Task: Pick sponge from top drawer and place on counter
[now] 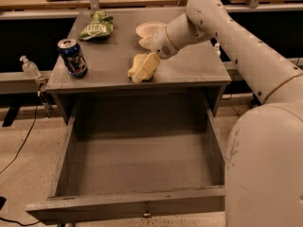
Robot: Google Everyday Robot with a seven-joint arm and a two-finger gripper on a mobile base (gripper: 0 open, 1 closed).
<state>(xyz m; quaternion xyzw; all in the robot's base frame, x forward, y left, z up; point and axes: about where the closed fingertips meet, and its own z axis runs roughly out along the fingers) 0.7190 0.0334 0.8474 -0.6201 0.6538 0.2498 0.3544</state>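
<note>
My gripper (144, 69) is low over the front middle of the counter (109, 56), reaching in from the right. It is open around the sponge (135, 67), a pale yellow block that rests at or just above the counter surface, close to its front edge. The yellow fingers (150, 63) blend with the sponge, so its edges are hard to separate. The top drawer (128, 205) is pulled fully open below the counter, and its grey inside holds nothing that I can see.
A blue soda can (72, 57) stands at the counter's front left. A green chip bag (97, 25) lies at the back left and a white plate (149, 29) at the back middle. A plastic bottle (30, 68) sits on the left bench. My arm (246, 46) spans the right side.
</note>
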